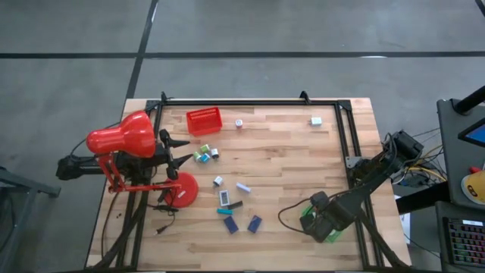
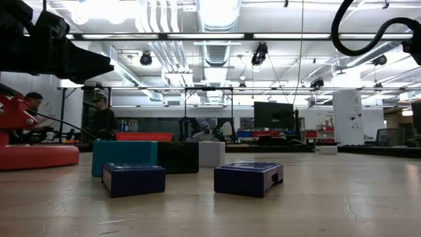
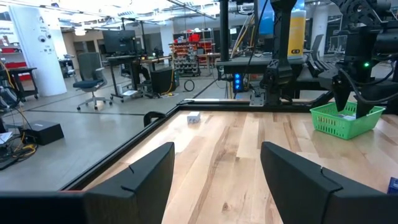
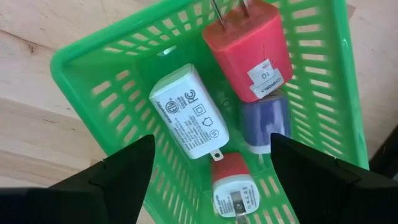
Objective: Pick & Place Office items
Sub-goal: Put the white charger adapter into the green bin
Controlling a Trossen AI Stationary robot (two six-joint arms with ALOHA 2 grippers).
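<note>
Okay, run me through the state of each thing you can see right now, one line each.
Right gripper: open, above the green tray.
Green tray: holds four items.
White charger: lying flat in the tray.
Red charger: in the tray, prongs showing.
Left gripper: open, empty.
Red tray: upright on the table.
</note>
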